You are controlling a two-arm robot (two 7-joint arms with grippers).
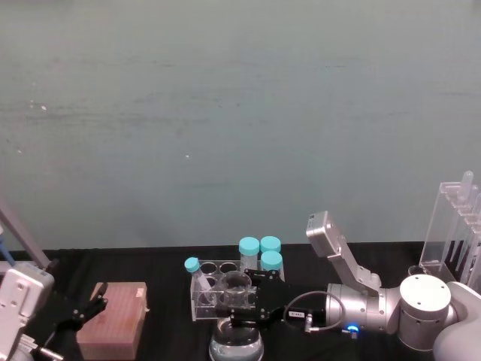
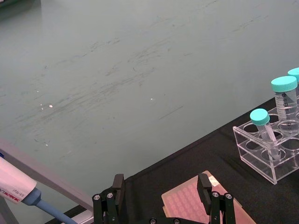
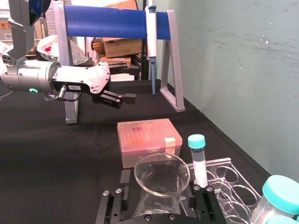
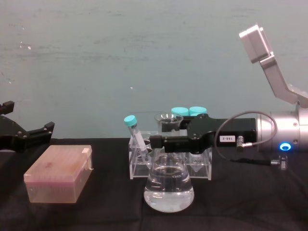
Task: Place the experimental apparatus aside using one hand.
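Presently the right end effector (image 4: 161,142) is open around the neck of the conical flask (image 4: 169,185), which stands on the table (image 4: 96,214) just before the tube rack (image 4: 171,166); a straight, upright lift appears advisable to avoid striking that rack, while the left end effector (image 4: 29,134) hangs released over the tip box (image 4: 57,174).

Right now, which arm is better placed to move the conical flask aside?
Right. The right gripper already has its fingers at the neck of the conical flask, while the left gripper hangs open over the pink tip box, well off to the flask's left.
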